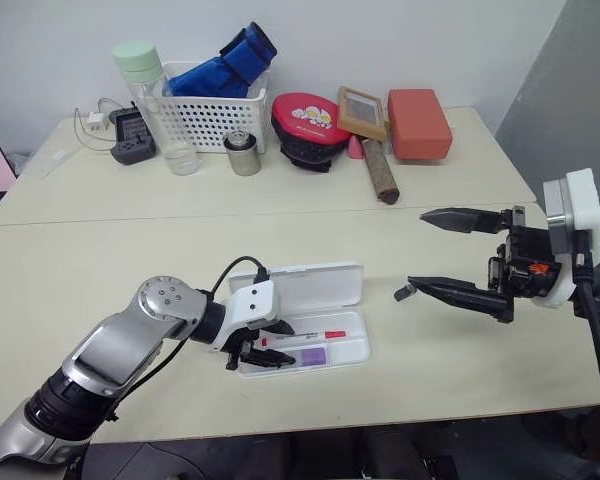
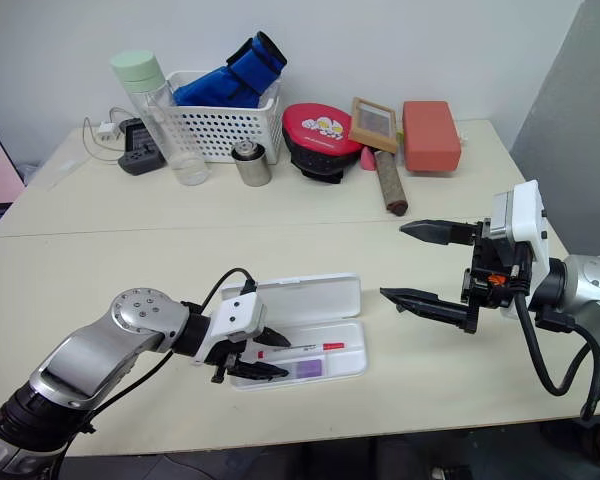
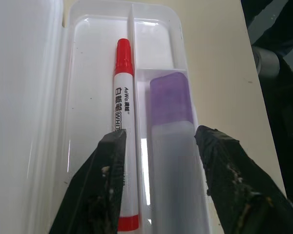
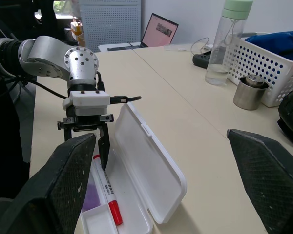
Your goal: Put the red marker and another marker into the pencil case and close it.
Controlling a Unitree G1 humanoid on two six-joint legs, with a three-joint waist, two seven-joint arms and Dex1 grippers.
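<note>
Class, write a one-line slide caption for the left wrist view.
Open left gripper poised over the pencil case, where the red marker and lilac highlighter lie in adjoining compartments.

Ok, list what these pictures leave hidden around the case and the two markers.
- Red marker: part of its barrel, left wrist view, behind a finger of the left gripper.
- Purple marker: its near end, cut off by the left wrist view's edge.
- Case: its left end, head views, behind the left gripper.
- Marker print: too small in the head views.

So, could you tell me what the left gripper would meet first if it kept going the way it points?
Probably the lilac highlighter lying in the open pencil case, directly between its fingertips.
</note>
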